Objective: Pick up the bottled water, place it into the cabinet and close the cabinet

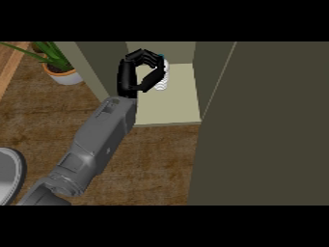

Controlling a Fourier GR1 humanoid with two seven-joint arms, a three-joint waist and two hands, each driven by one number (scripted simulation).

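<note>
Cabinet [177,103] opening narrow — open door [274,125] blocks the right, potted plant [60,67] stands left; counter [153,164] in front free.

Potted plant [59,65], upper left.

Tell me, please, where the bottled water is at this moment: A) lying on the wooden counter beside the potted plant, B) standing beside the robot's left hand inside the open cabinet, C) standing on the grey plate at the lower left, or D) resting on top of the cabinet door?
B: the left hand is beside the bottled water standing on the pale shelf of the open cabinet.
</note>
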